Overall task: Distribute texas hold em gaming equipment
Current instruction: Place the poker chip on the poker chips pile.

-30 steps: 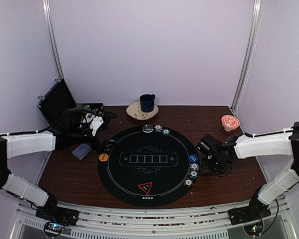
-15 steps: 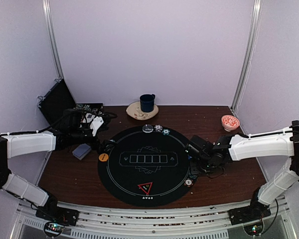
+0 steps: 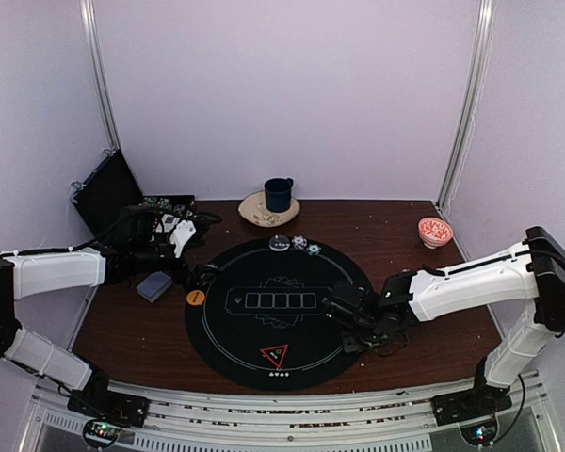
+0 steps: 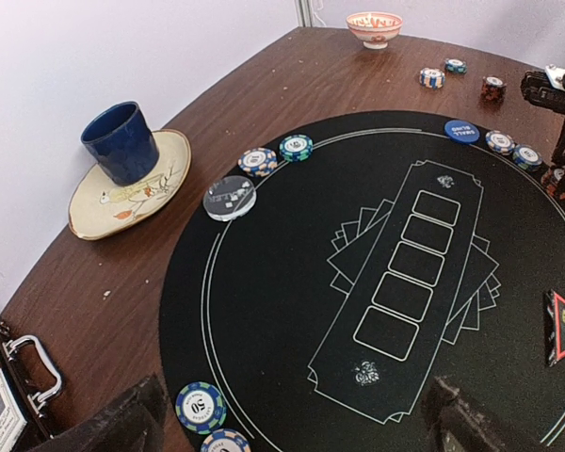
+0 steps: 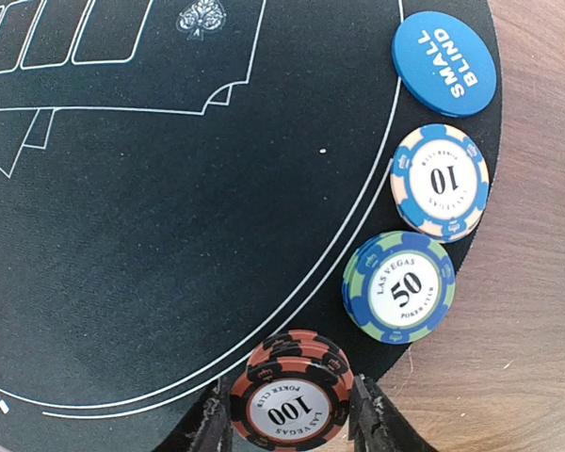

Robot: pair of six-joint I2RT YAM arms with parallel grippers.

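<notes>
In the right wrist view my right gripper is shut on an orange-black 100 poker chip that sits atop others of its kind at the black mat's edge. Beside them lie a green-blue 50 chip stack, a blue 10 chip and the blue button disc. From above, the right gripper hides these. My left gripper hangs open over the mat's left edge near two chips. The triangle marker, orange disc and cards lie untouched.
A dark blue mug stands on a plate at the back, with a grey disc and two chips in front of it. A red-patterned bowl sits back right. An open black case stands back left. Loose chips lie near the bowl.
My right gripper has swung left from beside the mat to over its right edge, now covering the chips there. The left arm has not moved.
</notes>
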